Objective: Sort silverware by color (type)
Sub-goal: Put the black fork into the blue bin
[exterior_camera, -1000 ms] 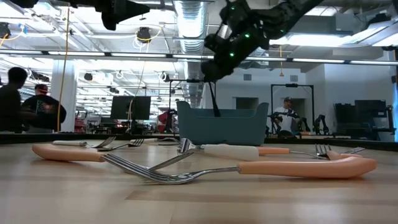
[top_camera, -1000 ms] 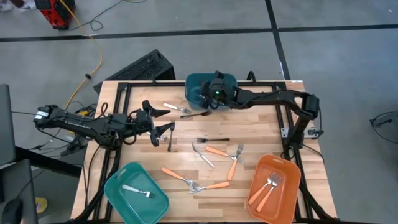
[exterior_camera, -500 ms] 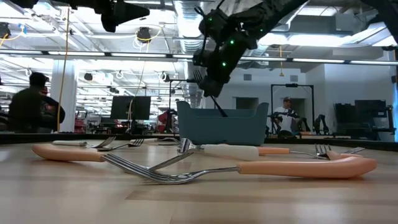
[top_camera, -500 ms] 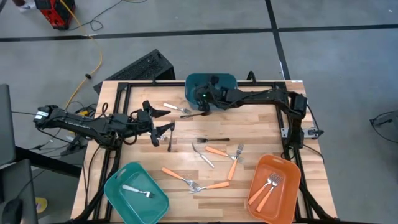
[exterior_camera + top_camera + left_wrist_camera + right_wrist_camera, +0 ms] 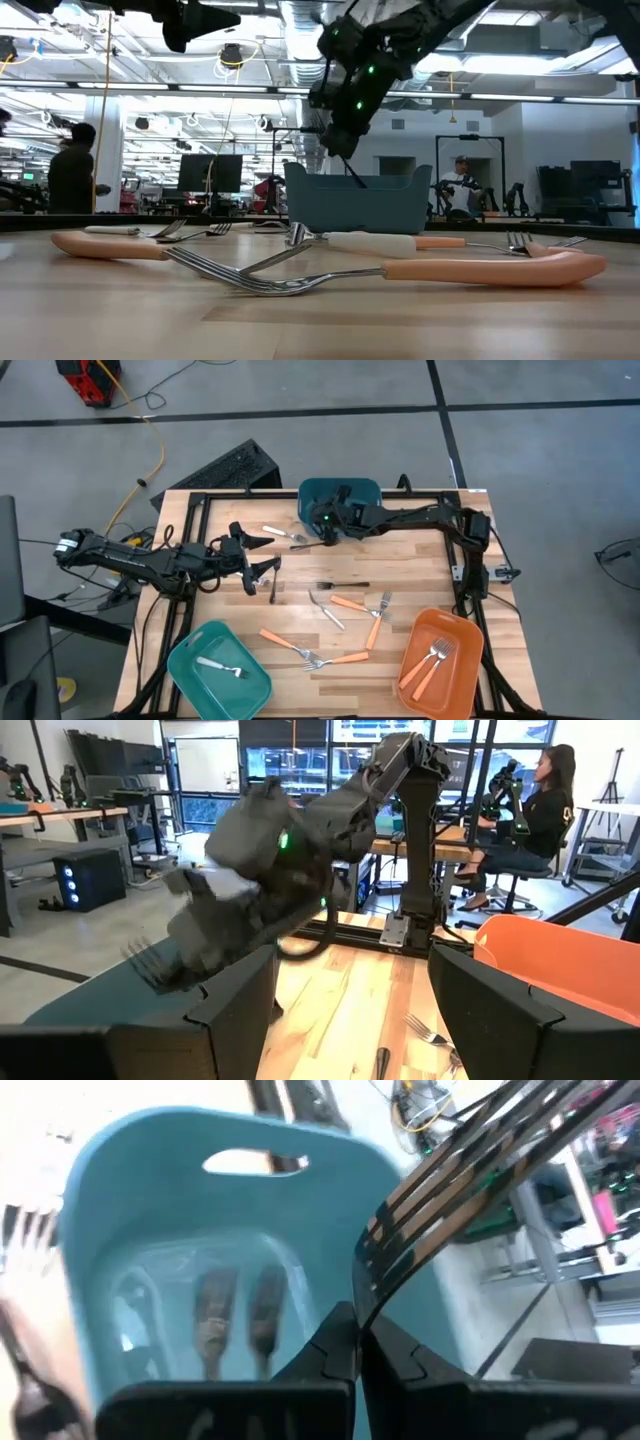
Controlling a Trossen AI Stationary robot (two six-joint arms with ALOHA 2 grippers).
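My right gripper (image 5: 323, 522) hangs over the dark teal bin (image 5: 362, 487) at the table's far edge, shut on a dark fork (image 5: 440, 1200). Two dark forks (image 5: 238, 1318) lie on the bin's floor. My left gripper (image 5: 265, 568) waits open and level above the table's left part, a dark utensil (image 5: 273, 592) lying just before it. Loose silverware lies on the table: a white-handled fork (image 5: 279, 533), dark forks (image 5: 314, 544) (image 5: 345, 585), and several orange-handled forks (image 5: 352, 603) toward the near edge. My right gripper pinches the dark fork between its two fingers at the stem below the tines (image 5: 362, 1318). The tines (image 5: 480, 1155) stick out past the fingertips. The fingers slant downward over the bin, and the fork is lifted clear of the table.
A light teal bin (image 5: 190, 678) at the near left holds a white fork (image 5: 220, 667). An orange bin (image 5: 462, 660) at the near right holds forks. Black frame rails (image 5: 200, 520) run along the table's edges. People show in the room beyond the table.
My right gripper has gone down over the dark teal bin, rolling and tipping as it went. The dark fork has stayed in its fingers and has turned with them.
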